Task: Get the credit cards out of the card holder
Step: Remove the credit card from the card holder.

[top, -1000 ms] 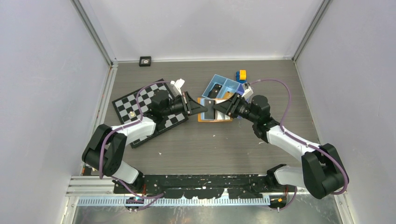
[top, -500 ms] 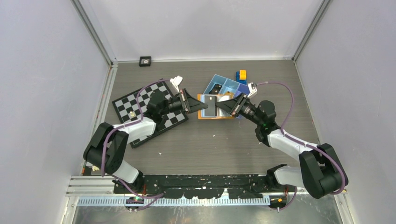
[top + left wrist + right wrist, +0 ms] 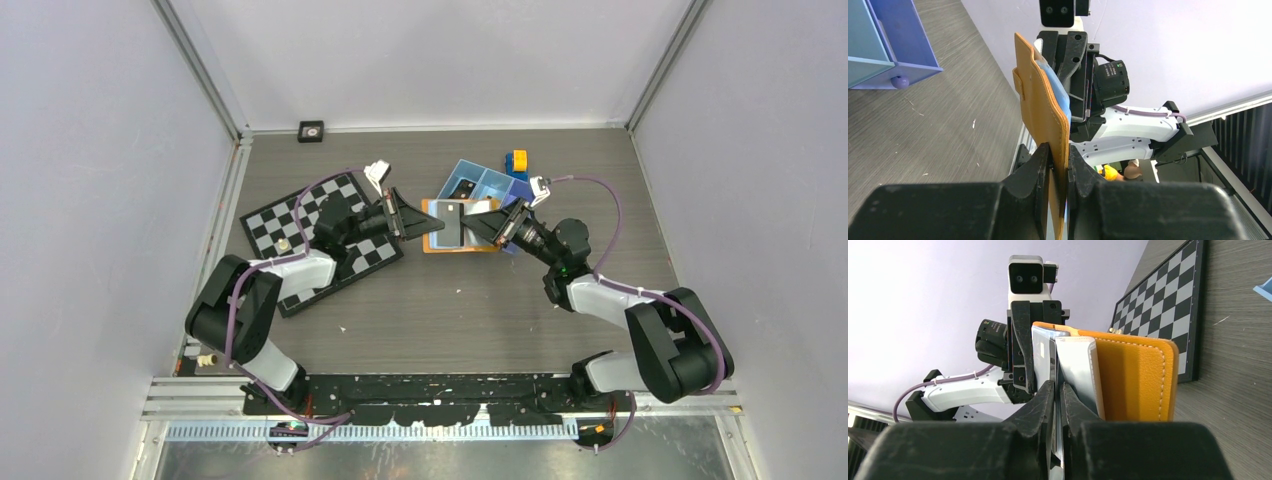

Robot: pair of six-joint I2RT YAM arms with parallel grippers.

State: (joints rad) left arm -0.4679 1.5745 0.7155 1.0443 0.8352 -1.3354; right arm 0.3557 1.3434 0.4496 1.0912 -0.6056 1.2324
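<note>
The top view looks down from 6 o'clock. Wrist views face each other closely, sharing the card holder (image 3: 1043,115).

One orange card holder (image 3: 1138,380) is counted, with one grey card (image 3: 452,222) seen at it; further cards cannot be told. Two grippers are present: left gripper (image 3: 426,224), right gripper (image 3: 473,226). One blue tray (image 3: 492,183) with three compartments lies near the middle, one yellow-and-blue block (image 3: 516,161) just beside it, one chessboard (image 3: 300,215) left, one small black square (image 3: 311,130) far.
</note>
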